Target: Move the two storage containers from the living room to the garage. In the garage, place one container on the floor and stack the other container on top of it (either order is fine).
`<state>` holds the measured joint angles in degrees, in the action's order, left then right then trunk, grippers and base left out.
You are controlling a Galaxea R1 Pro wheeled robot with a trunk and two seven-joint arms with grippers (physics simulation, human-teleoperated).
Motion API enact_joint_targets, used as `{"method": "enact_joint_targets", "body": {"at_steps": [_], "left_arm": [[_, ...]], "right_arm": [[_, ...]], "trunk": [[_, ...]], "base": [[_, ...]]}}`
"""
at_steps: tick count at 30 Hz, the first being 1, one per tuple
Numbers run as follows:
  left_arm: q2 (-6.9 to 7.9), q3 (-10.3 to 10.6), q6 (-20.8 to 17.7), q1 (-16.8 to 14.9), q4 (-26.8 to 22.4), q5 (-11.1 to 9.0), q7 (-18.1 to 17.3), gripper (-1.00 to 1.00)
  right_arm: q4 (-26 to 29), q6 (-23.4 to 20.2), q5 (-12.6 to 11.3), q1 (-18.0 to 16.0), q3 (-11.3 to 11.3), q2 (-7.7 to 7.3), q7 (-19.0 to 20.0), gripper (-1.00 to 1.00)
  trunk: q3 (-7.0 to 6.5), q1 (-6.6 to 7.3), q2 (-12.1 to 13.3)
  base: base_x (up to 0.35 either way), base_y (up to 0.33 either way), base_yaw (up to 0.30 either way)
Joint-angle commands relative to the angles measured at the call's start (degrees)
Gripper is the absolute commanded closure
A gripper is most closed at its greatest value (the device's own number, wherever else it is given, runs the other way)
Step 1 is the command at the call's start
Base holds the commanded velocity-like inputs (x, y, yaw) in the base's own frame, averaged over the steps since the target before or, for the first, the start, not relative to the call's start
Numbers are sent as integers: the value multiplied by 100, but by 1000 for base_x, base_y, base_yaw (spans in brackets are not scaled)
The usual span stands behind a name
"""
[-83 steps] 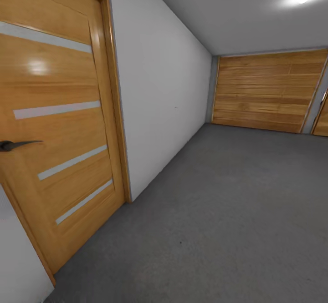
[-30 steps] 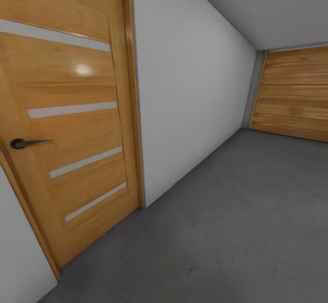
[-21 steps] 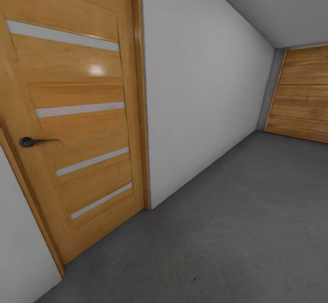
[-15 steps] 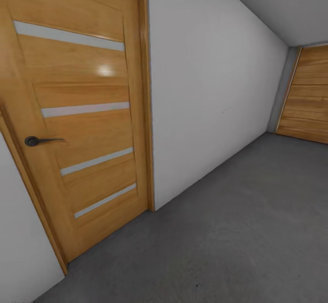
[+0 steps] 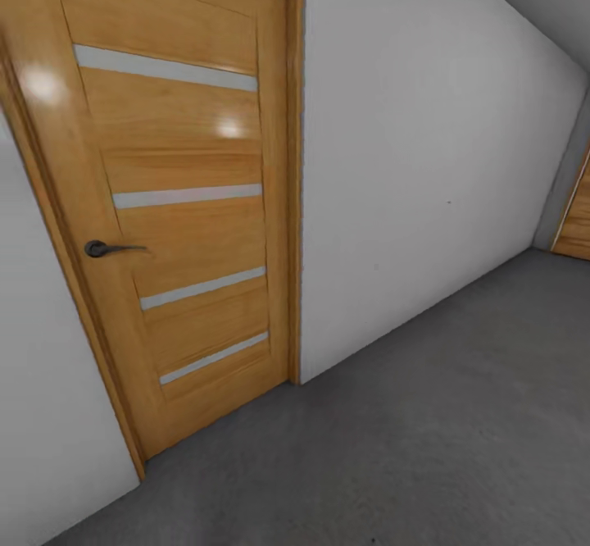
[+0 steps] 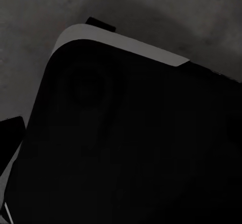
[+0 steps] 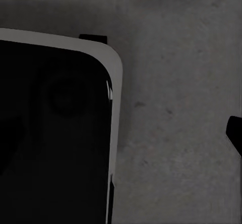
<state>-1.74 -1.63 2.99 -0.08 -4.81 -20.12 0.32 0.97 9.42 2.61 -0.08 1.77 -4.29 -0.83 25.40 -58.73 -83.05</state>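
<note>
Wood-panelled door (image 5: pixel 176 202) with pale stripes sits at ten o'clock, dark grey concrete floor (image 5: pixel 426 439) at five. I see no red-orange containers; claw states I cannot tell.

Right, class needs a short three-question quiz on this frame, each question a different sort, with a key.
1. True or false: the wooden door is shut.
2. Multiple choice: the door handle is A) dark metal, B) gold, C) white.
3. Fill in: in the head view, the grey floor meets a plain ____ wall.

Key: 1 true. 2 A. 3 white.
</note>
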Motion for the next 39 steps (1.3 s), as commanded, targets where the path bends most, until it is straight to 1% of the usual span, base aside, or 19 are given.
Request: {"method": "enact_joint_targets", "body": {"at_steps": [1,30,34,39], "left_arm": [[-2,-14,12,-1,-3,-18,3,-100],[-11,-13,10,-1,-3,-12,3,-100],[-11,-13,9,-1,-3,-20,3,-100],[-11,-13,8,-1,2,-26,3,-100]], "right_arm": [[0,13,28,-1,15,0,-8,-100],[0,7,31,-1,25,16,-5,-100],[0,7,36,-1,25,16,-5,-100],[0,7,35,-1,25,10,8,-100]], "trunk": [[5,0,-2],[5,0,-2],[5,0,-2],[5,0,-2]], "base": [[4,-3,268],[0,-1,267],[62,-155,81],[197,-232,13]]}}
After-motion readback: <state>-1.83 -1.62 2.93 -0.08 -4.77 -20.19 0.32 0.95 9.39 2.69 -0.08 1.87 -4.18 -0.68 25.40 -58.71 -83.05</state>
